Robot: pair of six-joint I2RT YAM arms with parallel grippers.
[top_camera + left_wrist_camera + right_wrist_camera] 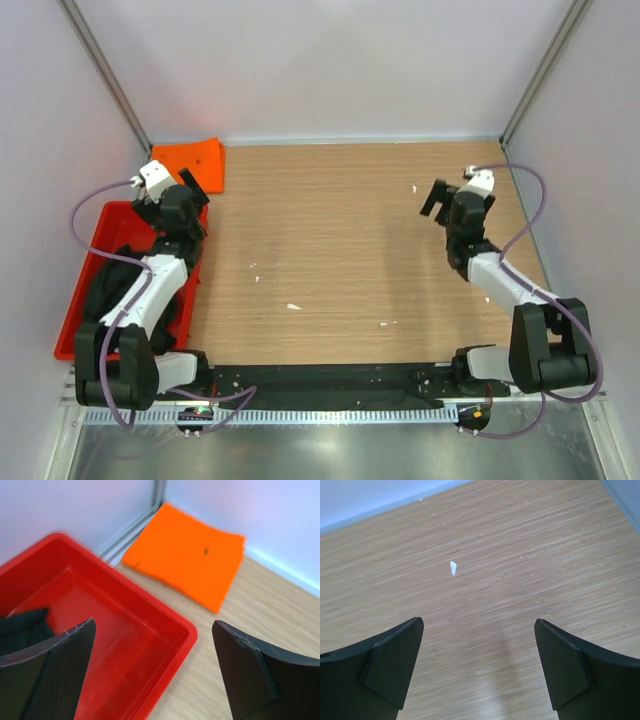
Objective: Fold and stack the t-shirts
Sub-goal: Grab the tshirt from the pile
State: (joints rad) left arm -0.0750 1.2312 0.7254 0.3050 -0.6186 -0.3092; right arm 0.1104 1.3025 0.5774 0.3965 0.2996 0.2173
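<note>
The left hand (152, 625), spread wide and pinching nothing, hovers at 10 o'clock over the red tray (80, 285) holding the black t-shirt (112, 280). The folded orange t-shirt (192, 160) lies at 11 o'clock. The right hand (479, 621), also spread, hangs at 2 o'clock above the tabletop (340, 240).

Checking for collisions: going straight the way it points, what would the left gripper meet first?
Probably the corner rim of the red plastic tray, between the fingers of the open left gripper; the orange cloth t-shirt lies beyond. Depth is unclear.
</note>
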